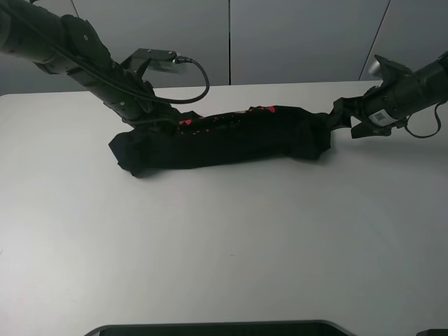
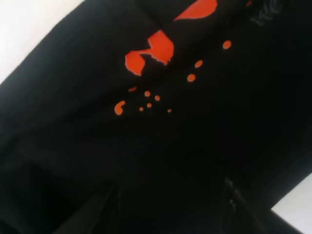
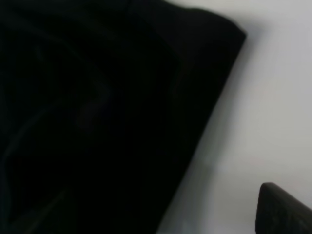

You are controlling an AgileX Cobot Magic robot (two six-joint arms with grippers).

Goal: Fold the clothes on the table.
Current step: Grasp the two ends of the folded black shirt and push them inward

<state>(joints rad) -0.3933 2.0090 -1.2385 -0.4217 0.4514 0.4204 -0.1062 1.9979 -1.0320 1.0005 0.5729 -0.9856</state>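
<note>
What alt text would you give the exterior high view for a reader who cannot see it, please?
A black T-shirt, bunched into a long band with red print showing, lies across a white table. The left gripper is down on its left part, and the right gripper is at its right end.

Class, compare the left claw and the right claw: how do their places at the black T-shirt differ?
Left claw is over the T-shirt's red print; right claw is at its plain black end. Left claw reaches from the back left; right claw from the right side. Both hang low.
</note>
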